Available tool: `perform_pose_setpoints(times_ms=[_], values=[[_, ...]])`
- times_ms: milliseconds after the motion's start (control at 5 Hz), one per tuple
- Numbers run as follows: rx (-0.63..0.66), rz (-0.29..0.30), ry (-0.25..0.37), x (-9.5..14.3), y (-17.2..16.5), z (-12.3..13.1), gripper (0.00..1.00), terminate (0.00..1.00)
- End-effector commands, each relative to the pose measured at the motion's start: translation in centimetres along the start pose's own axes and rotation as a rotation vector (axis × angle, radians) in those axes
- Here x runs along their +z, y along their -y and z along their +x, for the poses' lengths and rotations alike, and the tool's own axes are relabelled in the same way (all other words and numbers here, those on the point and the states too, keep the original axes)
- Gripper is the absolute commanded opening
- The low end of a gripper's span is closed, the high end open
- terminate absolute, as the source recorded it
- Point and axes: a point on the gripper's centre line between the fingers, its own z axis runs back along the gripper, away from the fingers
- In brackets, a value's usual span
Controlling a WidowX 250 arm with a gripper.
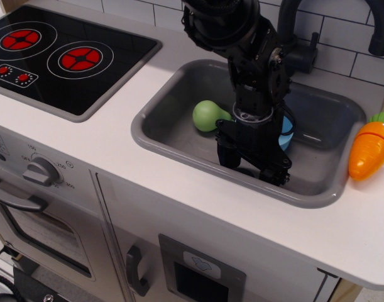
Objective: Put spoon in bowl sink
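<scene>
My gripper [252, 166] reaches down into the grey sink [317, 189], close to its front wall. Its two black fingers [227, 153] stand apart, so it is open. A dark patch on the sink floor between them may be the spoon's scoop, but the blue handle is hidden and I cannot tell for sure. The light-blue bowl [285, 132] sits on the sink floor just behind the gripper, mostly covered by the arm. I see nothing held in the jaws.
A green pear [207, 115] lies in the sink left of the gripper. A black faucet [292, 44] stands behind the sink. An orange toy carrot [370, 147] lies on the counter right of it. The stove top [60, 53] is at the left.
</scene>
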Motion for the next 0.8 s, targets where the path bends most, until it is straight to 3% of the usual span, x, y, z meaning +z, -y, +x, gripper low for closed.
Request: perform_pose_setpoints(times_ms=[0,400,600], values=[[0.020,-0.017,0.010,0.9,-0.2,0.7,0.00,0.00],[0.038,0.000,0.049,1.6,-0.8,1.2,0.00,0.00],[0.062,0.026,0.106,3.4,-1.5,1.9,0.00,0.00]])
